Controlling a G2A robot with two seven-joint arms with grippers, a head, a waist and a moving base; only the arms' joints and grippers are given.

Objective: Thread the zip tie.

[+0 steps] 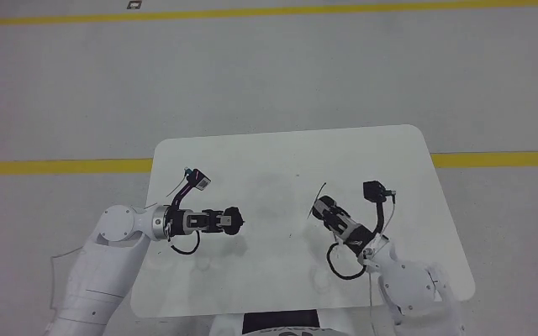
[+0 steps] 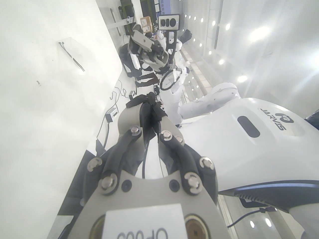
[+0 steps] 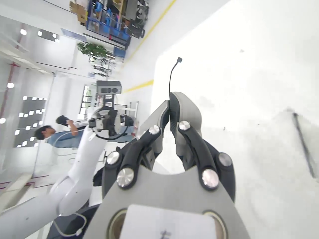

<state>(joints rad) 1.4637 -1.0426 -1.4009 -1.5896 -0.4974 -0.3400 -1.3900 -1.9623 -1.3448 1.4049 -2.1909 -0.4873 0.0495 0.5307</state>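
Observation:
My right gripper (image 3: 170, 101) is shut on a thin black zip tie (image 3: 171, 78). Its strap rises from between the fingertips and ends in the square head, above the white table (image 3: 249, 50). In the top view this gripper (image 1: 319, 202) hangs over the table's right half. A second thin dark strap (image 2: 72, 57) lies on the table just beyond it, with its shadow alongside, and shows blurred in the right wrist view (image 3: 302, 145). My left gripper (image 2: 149, 106) is shut over the left half (image 1: 238, 220), level with the right one and a good gap apart. Nothing I can name sits between its black pads.
The white table (image 1: 277, 160) has rounded corners, and a few small dark specks (image 2: 38, 83) lie on it. Grey floor with yellow lines (image 1: 252, 12) surrounds it. Shelving and people stand far behind in the wrist views.

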